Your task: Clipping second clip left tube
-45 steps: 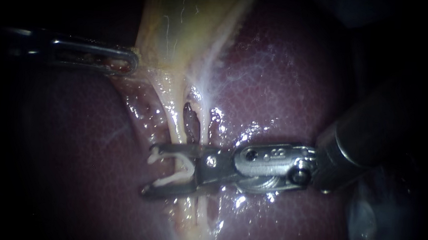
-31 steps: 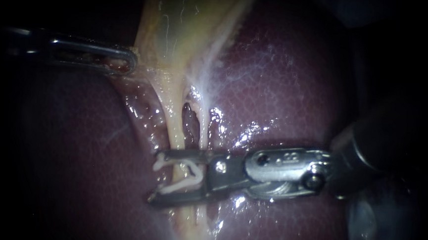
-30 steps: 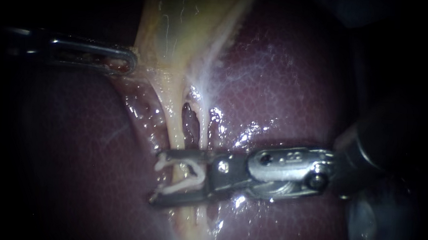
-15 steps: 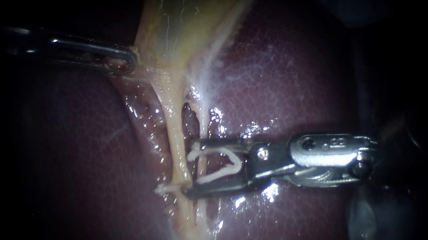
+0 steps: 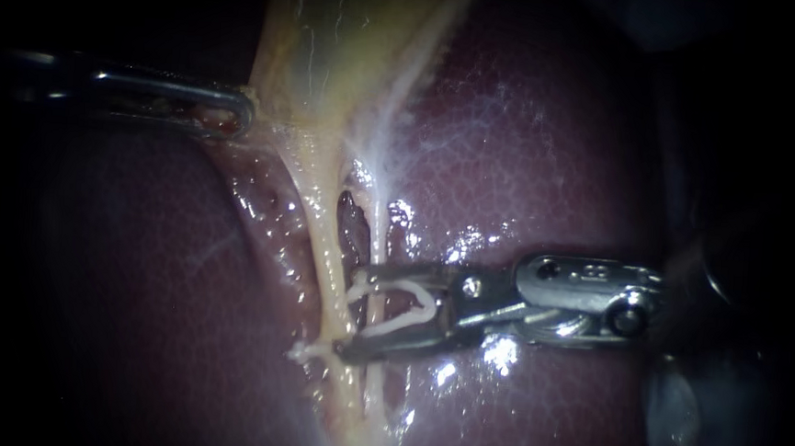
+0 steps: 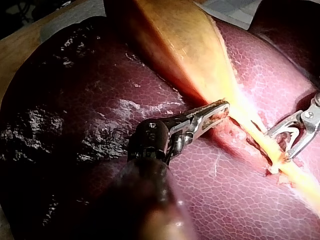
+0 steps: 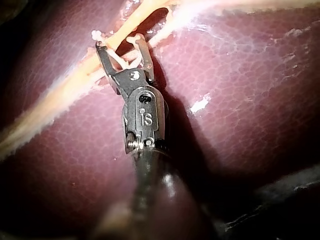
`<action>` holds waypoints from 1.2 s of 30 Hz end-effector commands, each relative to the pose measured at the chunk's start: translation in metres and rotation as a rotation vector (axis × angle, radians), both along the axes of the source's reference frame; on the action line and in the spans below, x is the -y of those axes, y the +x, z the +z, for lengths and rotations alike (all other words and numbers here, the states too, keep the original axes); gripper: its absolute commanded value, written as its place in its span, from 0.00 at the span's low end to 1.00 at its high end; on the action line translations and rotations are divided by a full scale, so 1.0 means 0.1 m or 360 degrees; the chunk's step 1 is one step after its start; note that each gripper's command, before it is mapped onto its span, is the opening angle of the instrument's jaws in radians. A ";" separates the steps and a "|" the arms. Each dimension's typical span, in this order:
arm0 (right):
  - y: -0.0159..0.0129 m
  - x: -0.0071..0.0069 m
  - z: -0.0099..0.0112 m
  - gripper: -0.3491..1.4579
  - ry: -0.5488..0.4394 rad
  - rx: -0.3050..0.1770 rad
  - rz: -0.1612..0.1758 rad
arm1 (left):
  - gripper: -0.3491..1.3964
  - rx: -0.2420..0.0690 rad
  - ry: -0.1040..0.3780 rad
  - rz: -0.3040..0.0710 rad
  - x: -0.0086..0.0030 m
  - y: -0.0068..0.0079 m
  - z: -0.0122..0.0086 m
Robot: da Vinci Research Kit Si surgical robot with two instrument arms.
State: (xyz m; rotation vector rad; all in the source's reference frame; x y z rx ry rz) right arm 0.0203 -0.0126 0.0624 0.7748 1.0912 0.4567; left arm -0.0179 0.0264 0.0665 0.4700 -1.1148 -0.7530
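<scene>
The pale yellow left tube [image 5: 323, 237] runs down from the gallbladder [image 5: 335, 44]; a thinner right tube [image 5: 380, 231] lies beside it. My right instrument [image 5: 353, 310] holds a white clip [image 5: 411, 298] between its spread jaws, whose tips sit at the left tube's right edge while the right tube passes between them. A small white piece [image 5: 302, 349] sits on the left tube just past the lower jaw tip. My left instrument [image 5: 246, 112] is shut on the gallbladder's edge. In the right wrist view the right instrument's tips [image 7: 120, 42] reach the tubes.
Dark red liver [image 5: 558, 150] surrounds the tubes on both sides, wet and glistening near them. In the left wrist view my left instrument [image 6: 225, 107] grips the tissue where the gallbladder [image 6: 180, 45] narrows, with my right instrument [image 6: 280, 146] further along the tube.
My right instrument drew back to the right, so its jaws no longer span the left tube. The small white piece stayed on that tube. The left instrument has not moved.
</scene>
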 end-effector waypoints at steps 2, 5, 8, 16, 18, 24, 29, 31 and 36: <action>0.000 0.000 0.015 0.46 0.0044 -0.0006 -0.0005 | 0.00 0.0000 -0.0001 0.0000 0.000 0.000 0.001; 0.003 0.001 0.032 0.46 0.0114 -0.0026 -0.0006 | 0.00 0.0000 -0.0001 0.0000 0.000 0.000 0.001; 0.008 0.004 0.041 0.46 0.0180 -0.0060 -0.0013 | 0.00 0.0000 -0.0002 0.0000 0.001 0.000 0.002; 0.033 0.006 0.027 0.46 0.0411 -0.0252 0.0014 | 0.00 0.0000 -0.0002 0.0001 0.000 0.000 0.003; 0.040 0.008 0.019 0.46 0.0451 -0.0297 0.0011 | 0.00 0.0000 -0.0002 0.0000 0.000 -0.001 0.003; 0.047 0.006 -0.009 0.46 0.0497 -0.0371 0.0017 | 0.00 0.0000 -0.0002 0.0000 0.000 0.000 0.002; 0.043 -0.003 -0.038 0.45 0.0520 -0.0385 0.0038 | 0.00 0.0000 -0.0002 0.0001 0.000 0.000 0.002; 0.041 -0.006 -0.049 0.45 0.0531 -0.0395 0.0046 | 0.00 0.0000 -0.0002 0.0001 0.000 0.000 0.002; 0.037 -0.011 -0.064 0.43 0.0538 -0.0393 0.0069 | 0.00 0.0000 -0.0002 0.0001 0.000 0.000 0.002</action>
